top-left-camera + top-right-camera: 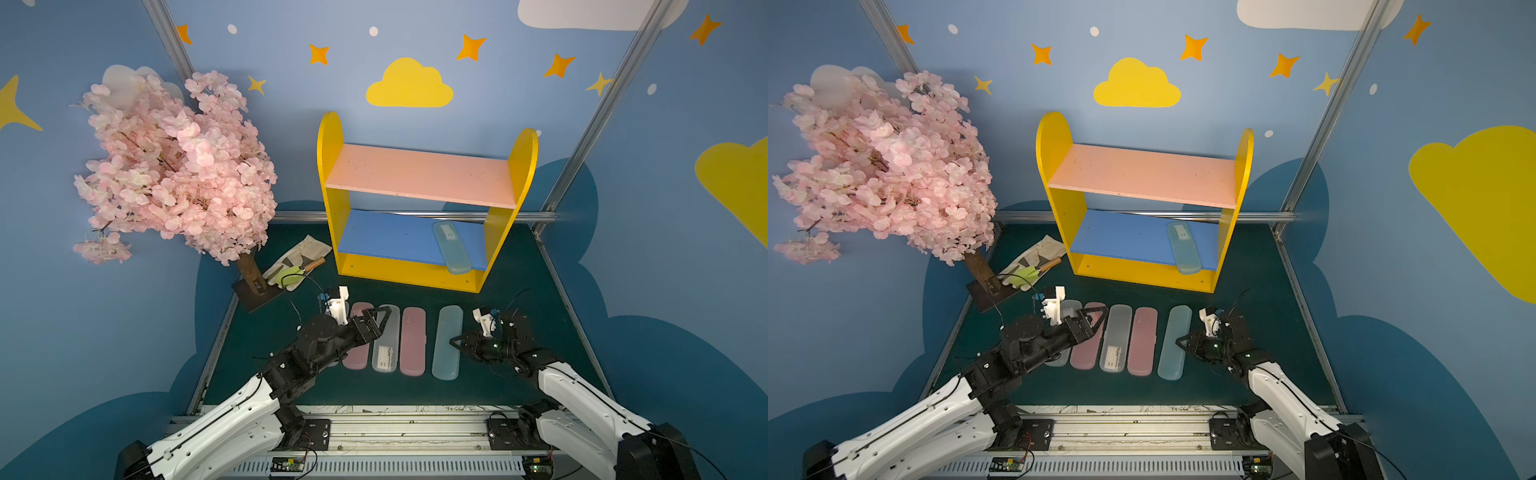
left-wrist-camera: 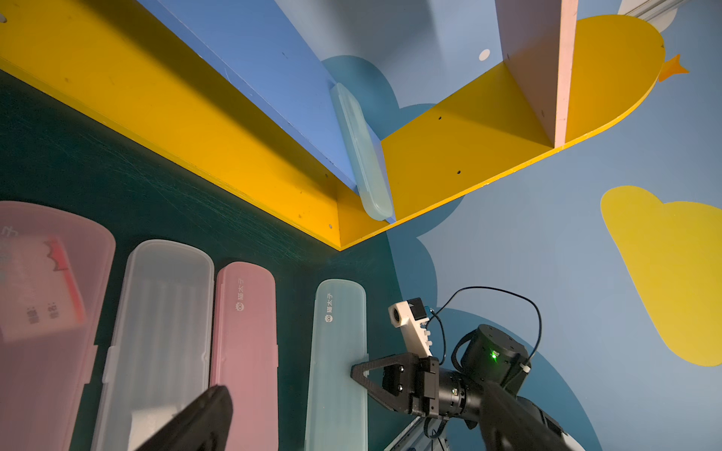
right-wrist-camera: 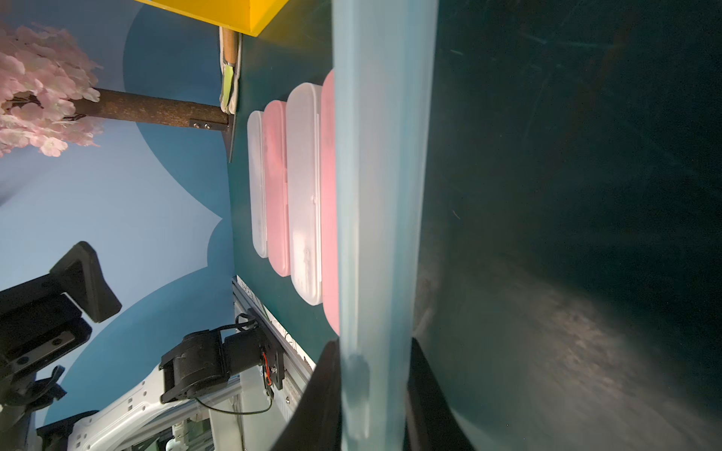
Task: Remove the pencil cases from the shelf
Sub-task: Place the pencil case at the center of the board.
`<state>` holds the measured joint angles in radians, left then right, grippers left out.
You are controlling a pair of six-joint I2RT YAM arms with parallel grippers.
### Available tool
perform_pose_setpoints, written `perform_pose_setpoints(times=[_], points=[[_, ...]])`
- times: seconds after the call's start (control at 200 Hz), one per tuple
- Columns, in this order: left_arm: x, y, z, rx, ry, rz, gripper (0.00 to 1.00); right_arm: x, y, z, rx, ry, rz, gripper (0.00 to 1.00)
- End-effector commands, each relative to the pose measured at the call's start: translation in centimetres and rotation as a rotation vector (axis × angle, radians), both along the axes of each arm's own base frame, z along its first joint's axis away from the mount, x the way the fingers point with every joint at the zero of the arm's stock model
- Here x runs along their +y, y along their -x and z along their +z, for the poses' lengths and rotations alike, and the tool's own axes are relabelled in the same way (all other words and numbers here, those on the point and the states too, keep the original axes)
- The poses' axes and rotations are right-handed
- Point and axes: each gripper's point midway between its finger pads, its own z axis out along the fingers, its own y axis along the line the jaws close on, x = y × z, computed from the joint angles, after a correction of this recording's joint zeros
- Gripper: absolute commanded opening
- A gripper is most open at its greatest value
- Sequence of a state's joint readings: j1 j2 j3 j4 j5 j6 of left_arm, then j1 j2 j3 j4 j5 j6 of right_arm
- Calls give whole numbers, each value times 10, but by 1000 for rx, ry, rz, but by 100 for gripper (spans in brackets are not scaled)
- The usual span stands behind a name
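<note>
Right gripper [image 3: 373, 351] jaws clamp one long edge of a blue case [image 3: 383, 175] lying on the mat [image 1: 519, 270], seemingly flat. Left gripper [image 1: 382, 322] jaws stand wide apart over a white case [image 1: 390, 340]. Well beyond both, a labelled case [image 1: 451, 249] lies on the shelf [image 1: 330, 141], lower board

On the shelf [image 1: 332, 208], the pink board and the left of the blue board lie open; a lone case [image 1: 452, 249] fills the right end, by the yellow panel. Bare desk [image 1: 415, 296] runs between the shelf and the near row of cases [image 1: 412, 340]. The tree [image 1: 178, 166] and glove [image 1: 305, 251] crowd the far left.
</note>
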<state>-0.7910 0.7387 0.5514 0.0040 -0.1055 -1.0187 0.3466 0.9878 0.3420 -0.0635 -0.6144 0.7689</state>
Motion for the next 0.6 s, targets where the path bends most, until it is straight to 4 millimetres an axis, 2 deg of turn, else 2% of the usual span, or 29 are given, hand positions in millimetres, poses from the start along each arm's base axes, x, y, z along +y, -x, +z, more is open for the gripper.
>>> perform_pose_setpoints(times=[0.0,0.28,0.591], points=[[2,-1,2,-18,9,9,100,13,-11,23,-67,-67,75,10],[5,-1,0,-17,15,22,100,24,-21,13,-55,-42,188,9],[5,-1,-2,-14,17,28,100,19,-24,-8,-35,-4,156,9]])
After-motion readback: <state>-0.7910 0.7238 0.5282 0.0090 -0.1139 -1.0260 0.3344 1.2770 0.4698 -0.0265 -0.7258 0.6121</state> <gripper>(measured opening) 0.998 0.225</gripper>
